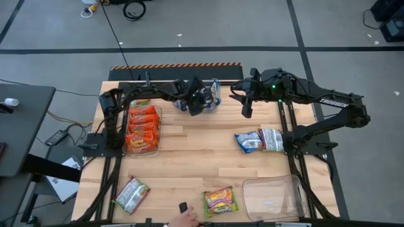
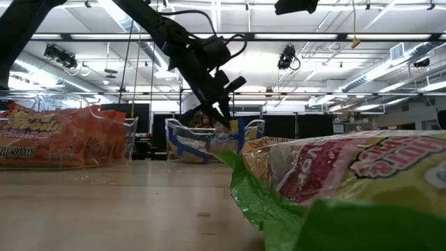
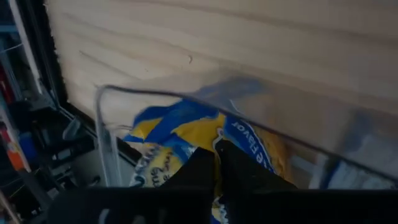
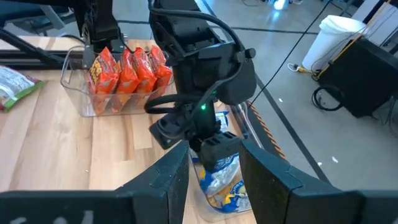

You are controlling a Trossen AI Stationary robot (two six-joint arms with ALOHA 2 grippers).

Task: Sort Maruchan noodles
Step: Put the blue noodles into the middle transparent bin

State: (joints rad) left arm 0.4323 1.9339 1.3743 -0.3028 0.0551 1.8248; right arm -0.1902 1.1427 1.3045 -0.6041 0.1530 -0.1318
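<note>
My left gripper (image 1: 201, 104) is at the table's far middle, above a clear tray (image 3: 101, 127), and is shut on a blue-and-yellow Maruchan packet (image 3: 177, 127). My right gripper (image 1: 246, 106) hovers open just to the right of that tray and holds nothing. Several orange-red packets (image 1: 142, 129) stand on edge in a clear tray on the left. A blue-and-white packet (image 1: 248, 142) and a silver-white one (image 1: 273, 139) lie flat on the right. Another silver-white packet (image 1: 131, 195) and a yellow-green one (image 1: 219, 202) lie near the near edge. My left gripper pinches the blue-and-yellow packet between its two fingers at its upper edge (image 3: 235, 144), coming from above and pointing down. The packet hangs below the fingers inside the clear tray (image 4: 214, 177). Whether its lower end rests on the tray's floor I cannot tell.
An empty clear tray (image 1: 297, 189) sits at the near right corner. A person's hand (image 1: 184, 219) with a small dark object shows at the near edge. Bare wood lies across the table's middle (image 1: 196, 148). The arms' frames run along both sides.
</note>
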